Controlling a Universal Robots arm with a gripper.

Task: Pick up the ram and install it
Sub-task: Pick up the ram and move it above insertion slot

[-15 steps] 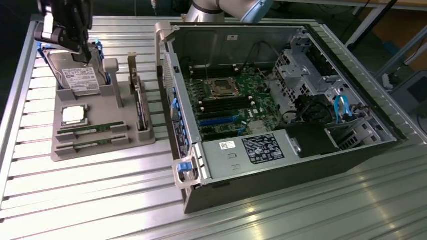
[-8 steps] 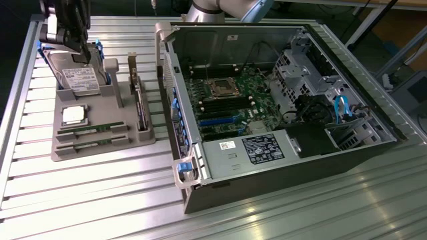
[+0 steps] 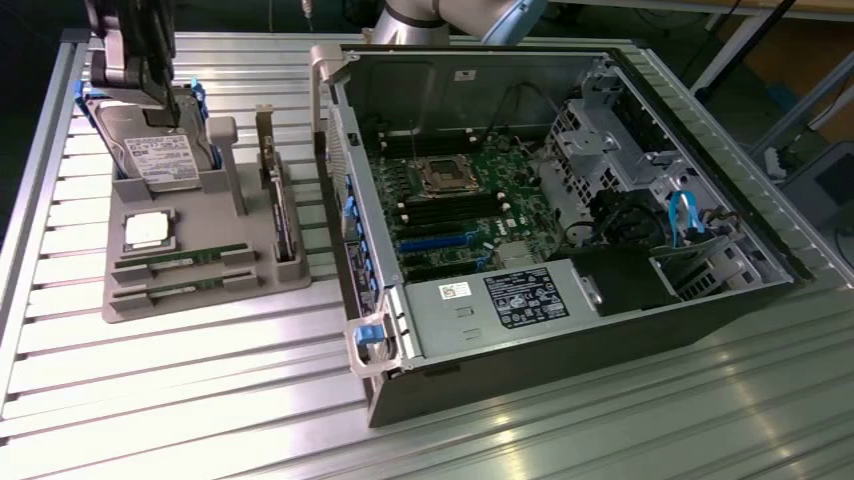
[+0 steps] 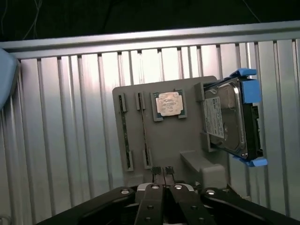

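Two ram sticks lie along the tray edge.

Exterior view high, obliquely down over the table; wrist view down past the gripper; shared: grey tray.

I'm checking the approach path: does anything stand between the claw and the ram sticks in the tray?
Nothing visible does: the shut claw hangs above the grey tray, where both ram sticks lie uncovered.
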